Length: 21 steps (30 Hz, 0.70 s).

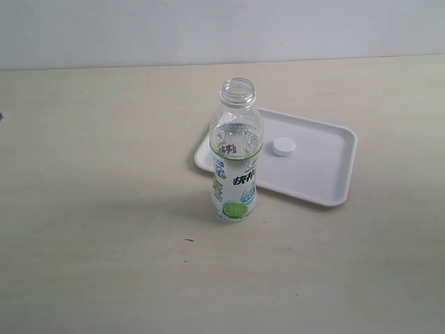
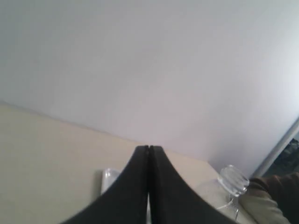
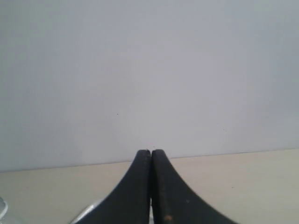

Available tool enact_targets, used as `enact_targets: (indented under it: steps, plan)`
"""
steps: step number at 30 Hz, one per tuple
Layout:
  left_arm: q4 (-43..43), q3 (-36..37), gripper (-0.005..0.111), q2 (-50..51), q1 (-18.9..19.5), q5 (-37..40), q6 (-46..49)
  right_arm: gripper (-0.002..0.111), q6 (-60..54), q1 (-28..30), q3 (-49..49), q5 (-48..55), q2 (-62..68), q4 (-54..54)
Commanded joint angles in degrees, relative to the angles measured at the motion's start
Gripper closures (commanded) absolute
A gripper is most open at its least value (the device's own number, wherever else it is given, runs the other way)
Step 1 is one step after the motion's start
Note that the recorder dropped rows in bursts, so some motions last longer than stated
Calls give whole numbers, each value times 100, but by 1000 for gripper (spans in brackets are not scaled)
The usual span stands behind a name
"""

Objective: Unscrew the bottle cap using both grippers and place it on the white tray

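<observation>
Looks to me like the job's basically done. The cap (image 1: 284, 147) is lying flat on the tray (image 1: 327, 174), roughly mid-tray and a bit toward the bottle side. The bottle (image 1: 235, 156) stands upright with its neck open, about mid-table (image 1: 104, 209), touching or just overlapping the tray's near-left corner from this angle. The tray itself sits on the side toward the far edge.

Neither arm shows in the exterior view. The left gripper (image 2: 149, 148) has its fingers pressed together with nothing in them, and so does the right gripper (image 3: 151, 151). Both point out over the table toward the wall.

So the step in hand is just parking clear, I'd say. My tip is to keep both arms high and away from the bottle. It's open, tall for its narrow base, and thin clear plastic, so it probably tips at a light bump. I can't tell if there's liquid in it.

Materials: the cap is small, round, white plastic. The tray is smooth white plastic with rounded corners and a low rim, which should stop the cap from rolling off. The bottle has a threaded neck and a glossy white-and-green label with a lime on it. The table is pale and matte.
</observation>
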State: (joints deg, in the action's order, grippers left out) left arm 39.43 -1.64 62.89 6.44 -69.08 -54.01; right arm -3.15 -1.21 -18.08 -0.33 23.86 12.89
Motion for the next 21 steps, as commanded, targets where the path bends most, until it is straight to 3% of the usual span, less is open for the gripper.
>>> enact_targets:
  steps: [1, 5, 15, 18, 21]
  plan:
    - [-133, 164, 107, -1231, 22, 510, -60, 108, 36, 35, 722, -1354, -33, 213]
    - [-28, 164, 107, -2296, 22, 1586, -711, 108, 36, 35, 1040, -1734, 235, 213]
    - [-532, 164, 107, -4138, 22, 2392, -625, 108, 59, 35, 903, -2538, 1923, 276]
    - [-489, 164, 107, -4367, 22, 2657, -637, 108, -1652, 35, 603, -3241, 2031, 2288]
    - [-190, 164, 107, -4457, 22, 2820, -637, 108, -2265, 35, 553, -5181, 2019, 4630]
